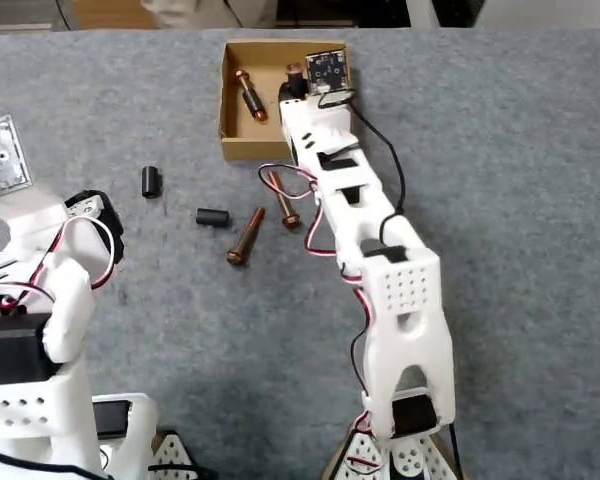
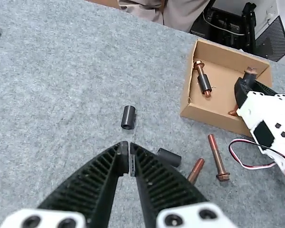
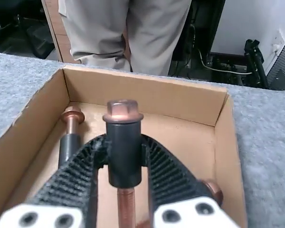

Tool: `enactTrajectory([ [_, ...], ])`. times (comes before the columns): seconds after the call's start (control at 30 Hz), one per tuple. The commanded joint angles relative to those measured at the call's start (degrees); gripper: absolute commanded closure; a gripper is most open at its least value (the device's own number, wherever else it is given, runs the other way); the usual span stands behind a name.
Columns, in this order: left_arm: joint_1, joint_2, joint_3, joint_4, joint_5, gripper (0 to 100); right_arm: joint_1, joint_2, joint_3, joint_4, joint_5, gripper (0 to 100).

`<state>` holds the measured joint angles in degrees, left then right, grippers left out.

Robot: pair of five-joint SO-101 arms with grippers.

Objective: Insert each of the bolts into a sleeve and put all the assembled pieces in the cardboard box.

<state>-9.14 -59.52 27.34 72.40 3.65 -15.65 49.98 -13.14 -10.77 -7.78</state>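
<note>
Copper bolts loose: 2 | black sleeves loose: 2 | right pincer holds assembly

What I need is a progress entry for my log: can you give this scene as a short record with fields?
right claw: shut on a sleeved bolt, over the cardboard box
in box: at least one assembled piece, lying flat
loose bolts: two, on the table
loose sleeves: two, on the table
left claw: shut, empty, above the table
</note>
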Motion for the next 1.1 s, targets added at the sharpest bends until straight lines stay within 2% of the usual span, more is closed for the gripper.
enactTrajectory([
  [0.0,0.0,-0.48,-0.26,-1.49,-0.26,98,0.66,1.01,-10.86,3.43,-0.09,99.5],
  [0.47,2.46,-0.4,-0.26,-1.49,0.0,98,0.66,24.04,-53.23,23.65,-0.09,98.8],
  [0.67,5.1,-0.4,-0.7,-1.32,0.09,98,0.66,33.36,-70.64,34.9,-0.09,83.3],
  [0.8,5.01,-0.4,-0.62,-1.41,0.09,98,0.84,36.7,-76.35,37.63,-0.09,83.6],
  [1.07,4.66,-0.4,-0.62,-1.05,0.09,98,0.84,37.32,-78.2,38.68,-0.09,83.5],
])
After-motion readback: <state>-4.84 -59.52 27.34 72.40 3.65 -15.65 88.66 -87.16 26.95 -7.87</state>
